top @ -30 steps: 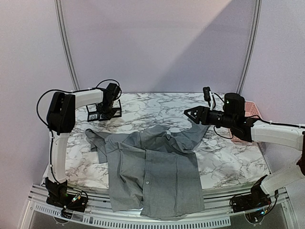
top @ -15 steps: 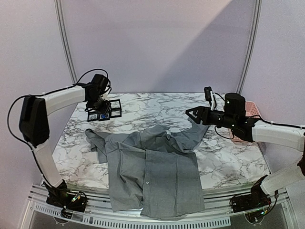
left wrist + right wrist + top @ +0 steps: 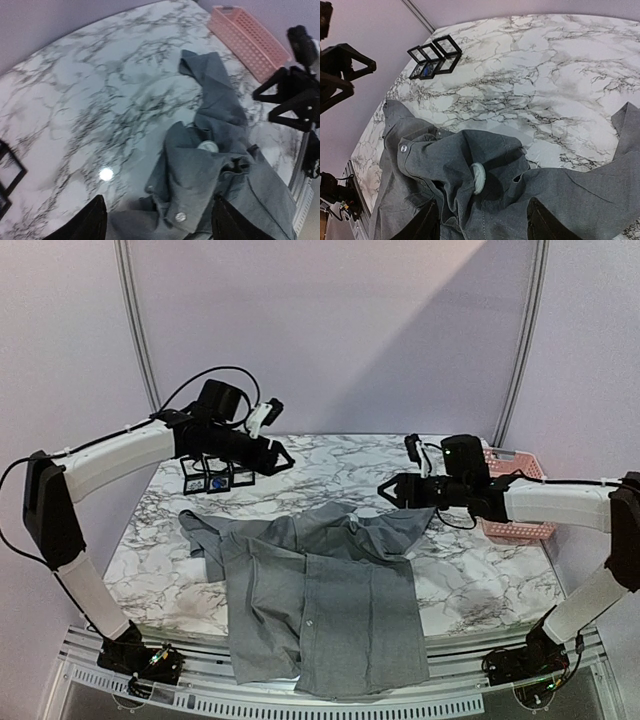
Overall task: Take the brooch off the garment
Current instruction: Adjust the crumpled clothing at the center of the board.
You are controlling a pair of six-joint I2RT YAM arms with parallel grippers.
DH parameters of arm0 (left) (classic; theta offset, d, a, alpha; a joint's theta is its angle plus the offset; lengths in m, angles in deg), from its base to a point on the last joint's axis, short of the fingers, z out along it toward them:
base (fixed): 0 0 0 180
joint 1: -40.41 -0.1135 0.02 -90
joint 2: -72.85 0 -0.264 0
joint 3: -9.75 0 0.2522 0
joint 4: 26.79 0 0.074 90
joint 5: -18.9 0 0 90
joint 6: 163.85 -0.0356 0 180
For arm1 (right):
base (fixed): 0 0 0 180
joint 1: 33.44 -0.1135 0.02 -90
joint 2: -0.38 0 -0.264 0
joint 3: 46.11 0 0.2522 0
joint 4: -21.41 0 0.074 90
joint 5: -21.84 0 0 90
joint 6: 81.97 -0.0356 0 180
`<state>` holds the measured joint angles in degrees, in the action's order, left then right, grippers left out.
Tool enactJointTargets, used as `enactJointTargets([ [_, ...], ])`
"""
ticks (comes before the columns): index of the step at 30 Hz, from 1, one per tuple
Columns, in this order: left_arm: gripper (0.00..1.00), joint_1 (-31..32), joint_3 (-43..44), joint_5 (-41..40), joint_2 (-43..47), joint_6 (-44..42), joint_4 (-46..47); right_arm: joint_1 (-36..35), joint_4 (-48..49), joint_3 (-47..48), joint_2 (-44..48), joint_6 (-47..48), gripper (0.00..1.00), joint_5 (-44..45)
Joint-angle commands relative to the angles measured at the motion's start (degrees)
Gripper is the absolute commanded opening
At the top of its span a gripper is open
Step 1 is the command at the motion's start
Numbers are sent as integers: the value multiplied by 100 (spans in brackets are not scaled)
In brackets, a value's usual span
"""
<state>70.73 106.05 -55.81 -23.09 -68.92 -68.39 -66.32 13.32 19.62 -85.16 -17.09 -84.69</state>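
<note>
Left gripper (image 3: 283, 459) is held off the surface, over the marble beside the black display frames (image 3: 215, 478). Jaws are spread, nothing between them. Right gripper (image 3: 384, 491) is likewise spread and empty, hung just beside the collar end of the garment (image 3: 330, 590).

Both wrist cameras are aimed at the collar, so a two-sided approach is judged likely: fabric pinned by one side, pin pulled by the other.

Garment is laid front up, hem draped over the near edge, collar bunched toward the far side. A pale round disc (image 3: 478, 177) is seen tucked in the collar folds. It is taken to be the brooch, not confirmed. A blue item (image 3: 425, 73) is seen in one frame and cannot be identified.

Surface: white marble-pattern table (image 3: 480, 580), glossy, one glare spot. Pink basket (image 3: 525, 530) is set at the right edge. Plain lilac walls and two metal arch tubes (image 3: 140, 350) are seen behind.
</note>
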Motion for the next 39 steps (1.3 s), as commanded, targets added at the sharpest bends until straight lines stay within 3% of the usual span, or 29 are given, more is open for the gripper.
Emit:
enactJointTargets([
  [1,72,410,292,1381,-538,130,146,-324,-408,366,-493,80,57,261],
  [7,76,507,-242,1468,-758,419,724,-562,-778,797,-1189,60,55,403],
  [12,81,642,-258,1218,-977,431,580,-685,-896,994,-1488,136,55,398],
  [18,84,869,44,543,-1400,303,-78,-790,-1066,1084,-1635,157,44,499],
  [22,67,958,183,580,-1601,314,-257,-865,-1095,1052,-1648,206,40,416],
  [27,29,1097,127,582,-1655,365,-429,-968,-1203,999,-1639,218,29,435],
  [30,12,1170,-69,586,-1568,405,-582,-1002,-1230,815,-1568,159,25,447],
  [39,7,1361,-1826,692,-585,1310,270,-1034,-1083,370,-1477,-145,21,129],
])
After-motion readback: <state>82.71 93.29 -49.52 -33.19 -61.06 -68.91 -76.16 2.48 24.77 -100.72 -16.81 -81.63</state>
